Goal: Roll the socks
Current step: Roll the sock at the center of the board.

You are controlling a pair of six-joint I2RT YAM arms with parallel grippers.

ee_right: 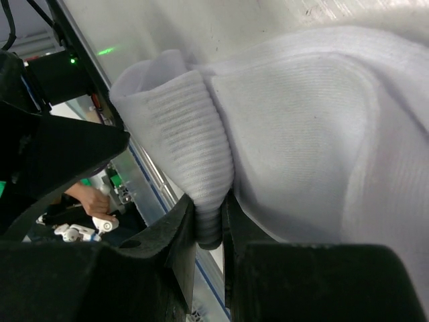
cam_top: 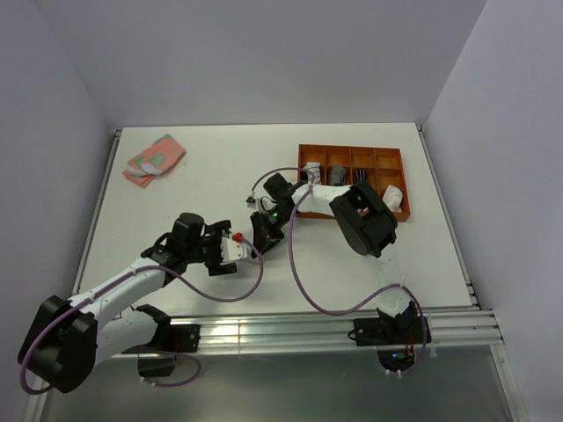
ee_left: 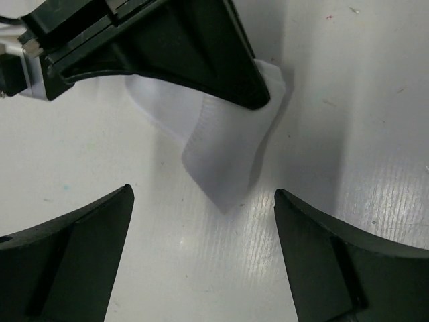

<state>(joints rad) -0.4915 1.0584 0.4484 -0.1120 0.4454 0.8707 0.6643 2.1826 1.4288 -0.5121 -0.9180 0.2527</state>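
the soft, limp white sock [ee_right: 301, 121] likely needs a bunched hold: right gripper [ee_right: 209, 225] pinches its ribbed fold, lower centre; left gripper [ee_left: 203, 201] gapes empty.

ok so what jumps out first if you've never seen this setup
The two arms meet mid-table, where the right hand pinches a fold of the white sock while the left hand faces it, wide open. At the far right sits the orange tray, and the pink cloth lies alone at the far left.
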